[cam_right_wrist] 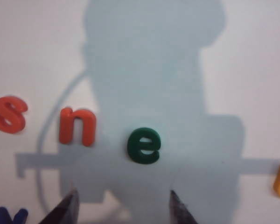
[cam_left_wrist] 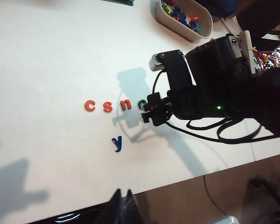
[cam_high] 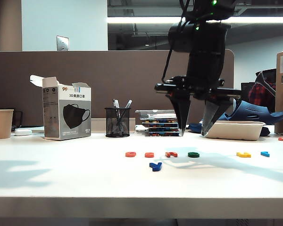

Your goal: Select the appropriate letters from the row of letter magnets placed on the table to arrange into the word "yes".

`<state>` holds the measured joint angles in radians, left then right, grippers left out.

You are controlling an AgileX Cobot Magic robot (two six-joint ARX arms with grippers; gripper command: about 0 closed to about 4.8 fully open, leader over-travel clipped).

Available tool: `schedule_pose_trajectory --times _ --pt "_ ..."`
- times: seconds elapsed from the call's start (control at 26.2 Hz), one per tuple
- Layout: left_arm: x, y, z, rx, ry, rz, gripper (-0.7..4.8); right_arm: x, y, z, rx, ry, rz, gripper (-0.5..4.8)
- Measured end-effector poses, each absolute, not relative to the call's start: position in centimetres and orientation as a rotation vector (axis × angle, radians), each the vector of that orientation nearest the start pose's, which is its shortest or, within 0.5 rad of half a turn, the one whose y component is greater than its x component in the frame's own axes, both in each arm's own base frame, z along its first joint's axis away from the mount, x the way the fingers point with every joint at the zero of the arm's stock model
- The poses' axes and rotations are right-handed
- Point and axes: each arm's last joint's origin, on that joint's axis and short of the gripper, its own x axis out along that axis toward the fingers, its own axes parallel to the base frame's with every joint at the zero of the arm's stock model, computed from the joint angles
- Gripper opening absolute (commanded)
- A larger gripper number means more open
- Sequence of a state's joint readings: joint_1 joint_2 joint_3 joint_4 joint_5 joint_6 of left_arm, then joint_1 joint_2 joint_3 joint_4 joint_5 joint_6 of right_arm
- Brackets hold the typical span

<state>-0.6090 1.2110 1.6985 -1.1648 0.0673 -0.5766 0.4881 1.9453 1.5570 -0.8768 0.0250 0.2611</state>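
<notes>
- Orange-red s (cam_high: 149, 154): left in the row, two places left of the green e (cam_high: 193, 154); not yet picked.
- Blue y (cam_high: 155, 165): already set forward of the row, front-left of the e.
- Right gripper (cam_high: 196, 133): held above the e, jaws apart, empty.
- Left gripper: fingertips (cam_left_wrist: 122, 205) barely shown; shut, empty.

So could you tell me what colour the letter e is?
Green; the letter e shows best in the right wrist view.

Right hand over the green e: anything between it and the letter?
Nothing visible. The right hand hangs open above the green e, with only bare table between its fingertips and the letter. The orange n sits beside the e, apart from it, not under the hand.
</notes>
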Motion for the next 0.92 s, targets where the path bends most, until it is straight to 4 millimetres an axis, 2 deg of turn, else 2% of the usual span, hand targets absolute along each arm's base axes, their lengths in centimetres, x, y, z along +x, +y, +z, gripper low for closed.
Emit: schedule_pose_trajectory --times 0.27,0.5,0.92 --pt "15.5 -11.1 45.8 -0.350 0.825 -0.436 -0.05 36.0 18.2 20.1 -0.100 1.295 0.216 2.43" --pt "15.5 -11.1 45.8 -0.350 0.825 -0.435 -0.05 36.5 17.6 19.9 -0.086 1.283 0.204 2.43" --pt "15.5 -11.1 45.8 -0.350 0.826 -0.435 -0.05 36.8 17.9 18.7 -0.084 1.304 0.219 2.43"
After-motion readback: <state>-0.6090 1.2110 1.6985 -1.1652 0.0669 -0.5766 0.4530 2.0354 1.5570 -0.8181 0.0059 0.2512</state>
